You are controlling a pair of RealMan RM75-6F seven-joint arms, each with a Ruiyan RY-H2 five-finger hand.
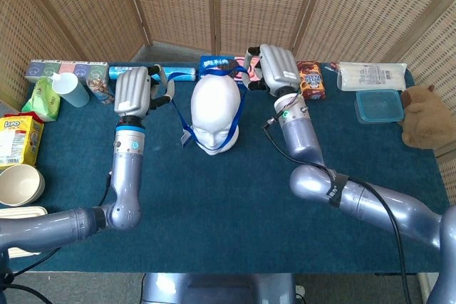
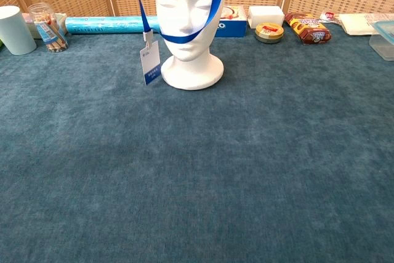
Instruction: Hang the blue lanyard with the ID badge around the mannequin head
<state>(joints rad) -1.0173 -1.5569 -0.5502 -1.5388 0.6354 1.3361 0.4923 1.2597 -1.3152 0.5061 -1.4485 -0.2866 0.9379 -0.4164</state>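
The white mannequin head [image 1: 213, 116] [image 2: 186, 23] stands upright at the table's far middle. The blue lanyard [image 1: 240, 109] [image 2: 212, 4] loops across its lower face and rises on both sides. My left hand [image 1: 135, 90] holds the strap left of the head. My right hand [image 1: 274, 69] holds the strap behind the head's upper right. The ID badge [image 1: 187, 137] [image 2: 151, 64] dangles off the left strap, just left of the head's base. Neither hand shows in the chest view.
Along the far edge lie a blue roll [image 2: 111, 24], a cookie box [image 2: 231, 20], a white box [image 2: 266, 15], a round tin [image 2: 269, 32] and a snack pack [image 2: 307, 29]. A cup [image 2: 15, 30] and jar [image 2: 48, 26] stand far left; a teal container [image 1: 377, 105] and plush toy [image 1: 425, 116] far right.
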